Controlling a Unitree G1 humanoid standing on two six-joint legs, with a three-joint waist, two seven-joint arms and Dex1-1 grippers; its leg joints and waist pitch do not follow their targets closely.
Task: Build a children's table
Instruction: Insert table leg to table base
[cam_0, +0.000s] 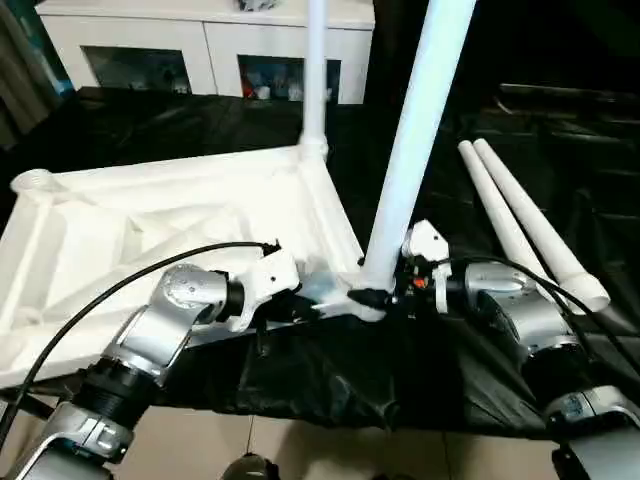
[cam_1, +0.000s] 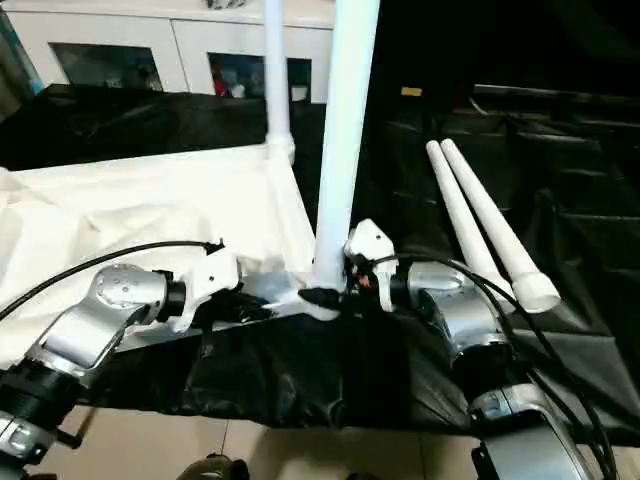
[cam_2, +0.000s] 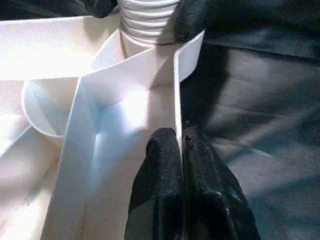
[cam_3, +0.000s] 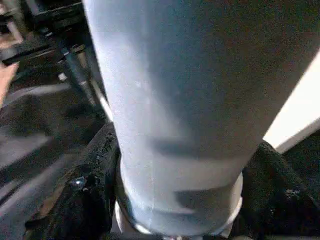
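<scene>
The children's table lies upside down, its white ribbed top (cam_0: 150, 220) resting on black cloth. One white leg (cam_0: 316, 80) stands upright in the far corner. A second leg (cam_0: 415, 130) rises from the near right corner, where its threaded base (cam_2: 150, 20) sits at the socket. My left gripper (cam_2: 179, 135) is shut on the top's thin near rim wall, just left of that corner. My right gripper (cam_0: 375, 297) sits around the foot of the near leg (cam_3: 170, 100), coming in from the right. Two loose legs (cam_0: 520, 220) lie side by side on the cloth to the right.
A white glass-doored cabinet (cam_0: 200, 40) stands behind the work surface. The black cloth (cam_0: 330, 370) hangs over the table's front edge, with pale floor (cam_0: 300, 445) below it. Black cables run along both silver forearms.
</scene>
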